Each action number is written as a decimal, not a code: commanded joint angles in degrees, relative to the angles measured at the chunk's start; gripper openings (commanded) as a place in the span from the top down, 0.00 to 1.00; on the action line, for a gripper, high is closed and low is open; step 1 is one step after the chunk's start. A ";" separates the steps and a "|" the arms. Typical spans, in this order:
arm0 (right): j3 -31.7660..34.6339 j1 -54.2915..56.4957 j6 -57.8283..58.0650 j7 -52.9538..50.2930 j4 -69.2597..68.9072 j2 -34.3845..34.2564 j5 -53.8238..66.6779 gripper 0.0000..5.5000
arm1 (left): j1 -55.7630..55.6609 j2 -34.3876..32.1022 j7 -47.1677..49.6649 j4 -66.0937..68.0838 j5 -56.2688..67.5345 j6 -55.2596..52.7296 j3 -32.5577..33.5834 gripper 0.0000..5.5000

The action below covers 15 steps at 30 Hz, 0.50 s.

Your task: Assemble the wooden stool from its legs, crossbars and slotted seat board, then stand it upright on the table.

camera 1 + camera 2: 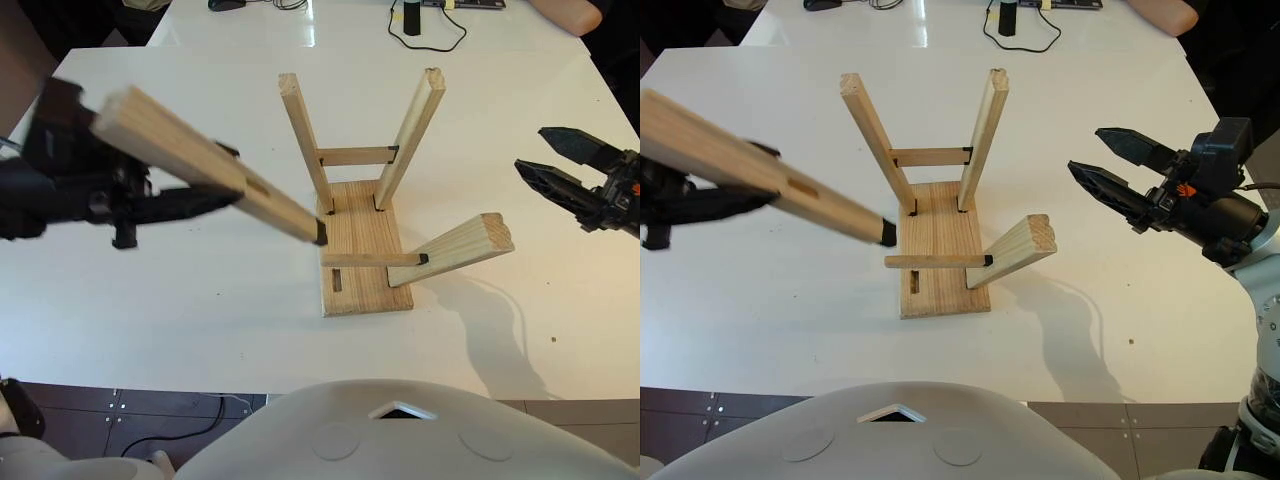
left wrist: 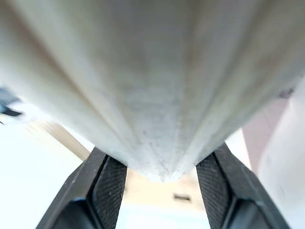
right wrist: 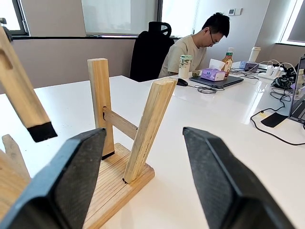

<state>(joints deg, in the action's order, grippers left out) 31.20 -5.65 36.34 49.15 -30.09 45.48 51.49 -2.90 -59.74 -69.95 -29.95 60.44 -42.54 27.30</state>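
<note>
L gripper point(image 1: 225, 175) is clamped on a leg point(image 1: 160, 135), pads point(image 2: 108, 188) tight on its sides. It holds the leg in the air at 9 o'clock of the board point(image 1: 362, 228), above the table point(image 1: 150, 290). The leg tilts down, w/ its black tip over the board's 9 o'clock edge and not in any slot. The board lies flat mid-table. Two upright legs point(image 1: 305, 140) stand at its 11 and 1 o'clock corners, joined by a far crossbar point(image 1: 352, 156). A leaning leg point(image 1: 460, 248) tips out toward 3 o'clock from the 5 o'clock corner; can't tell if its foot is seated. From it a near crossbar point(image 1: 360, 259) reaches toward 9 o'clock w/ its end free. An open slot point(image 1: 337, 280) shows at the 7 o'clock corner. R gripper point(image 1: 1087, 150) hangs at 3 o'clock, jaws wide apart and empty, well apart from the board. The step in hand looks like seating the 4th leg. To do it well, prob. swing the leg steeper w/ its tip down and its mortise facing 3 o'clock. Then line the tip over the open slot and lower slowly, so the free crossbar end enters the mortise as the tip goes in. The leaning leg likely needs R gripper to steady it, else the crossbar may skew or the board slide. Writing: none on the wood. A bottle point(image 3: 185, 67) in the room behind has a label too small to read.
</note>
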 commanded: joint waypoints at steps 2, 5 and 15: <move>-2.86 2.69 -0.18 0.38 0.77 1.93 -1.00 0.46 | 7.94 3.83 -0.07 -6.57 -5.82 4.72 -4.41 0.63; -3.69 3.31 -0.21 1.05 1.46 2.81 -1.62 0.46 | 11.19 5.01 0.25 -8.37 -10.21 7.76 -6.85 0.63; -5.81 4.25 -0.89 1.94 2.42 3.21 -3.23 0.46 | 11.81 8.18 4.26 -7.68 -14.90 12.24 -11.82 0.63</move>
<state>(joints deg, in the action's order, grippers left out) 25.93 -2.43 35.90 50.99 -27.78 47.86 48.84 9.50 -51.54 -66.23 -38.04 47.24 -31.40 16.86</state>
